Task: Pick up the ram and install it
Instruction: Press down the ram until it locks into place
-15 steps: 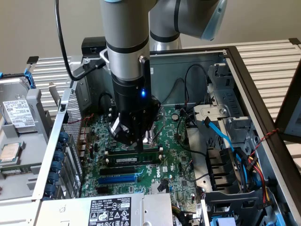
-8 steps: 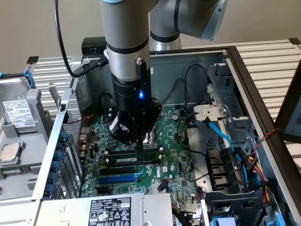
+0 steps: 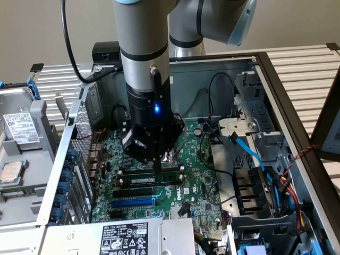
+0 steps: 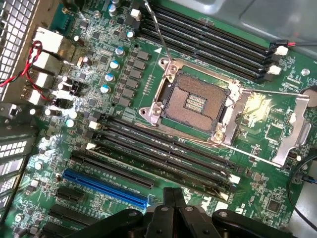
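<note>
A: Where is the ram (image 3: 150,180) lying?

B: It is sitting in a black slot on the motherboard (image 3: 196,186), long axis along the slots, directly beneath the gripper (image 3: 158,166).

A: Jaws?

B: Cannot tell; fingertips are hovering just above it.

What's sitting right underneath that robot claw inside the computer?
Under the end effector lies the green circuit board with long black slots, one apparently holding the ram. The arm covers the board behind it.
</note>
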